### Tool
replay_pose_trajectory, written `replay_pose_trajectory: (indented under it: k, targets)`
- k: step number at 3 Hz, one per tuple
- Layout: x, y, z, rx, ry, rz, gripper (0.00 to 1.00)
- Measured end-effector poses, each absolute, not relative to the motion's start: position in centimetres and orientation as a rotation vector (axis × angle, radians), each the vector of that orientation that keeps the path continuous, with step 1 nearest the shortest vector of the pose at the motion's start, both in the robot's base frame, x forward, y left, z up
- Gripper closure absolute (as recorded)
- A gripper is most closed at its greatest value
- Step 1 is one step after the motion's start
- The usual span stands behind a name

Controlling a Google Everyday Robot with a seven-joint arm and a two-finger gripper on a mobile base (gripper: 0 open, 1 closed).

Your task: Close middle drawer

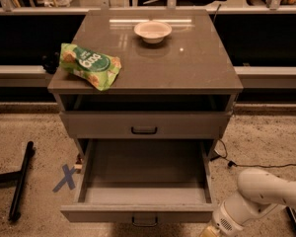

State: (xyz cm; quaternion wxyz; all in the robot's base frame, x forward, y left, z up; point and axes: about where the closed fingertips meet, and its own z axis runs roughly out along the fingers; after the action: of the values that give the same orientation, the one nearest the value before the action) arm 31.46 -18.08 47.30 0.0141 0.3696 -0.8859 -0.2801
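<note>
Middle drawer (113, 214) wide open. Claw (208, 232) just beside its front right corner, at bottom edge. Cannot tell its grip.

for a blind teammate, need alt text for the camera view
A grey cabinet has its middle drawer pulled open, and the robot's gripper is at the bottom right edge, beside the drawer front's right end. A bowl and a green bag sit on top.
</note>
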Motion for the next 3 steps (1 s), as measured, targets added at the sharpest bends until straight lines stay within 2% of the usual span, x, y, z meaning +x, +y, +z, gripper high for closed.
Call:
replay_pose_trajectory:
  k: [1,2,3]
  targets:
    - [31.1,-19.0,42.2,1.063,-2.81,-0.822,1.0]
    - [31.9,-19.8,38.2,0.955,-2.916,-0.741,1.0]
    - [38.6,-19.4,36.9,0.934,-3.133,-0.689,1.0]
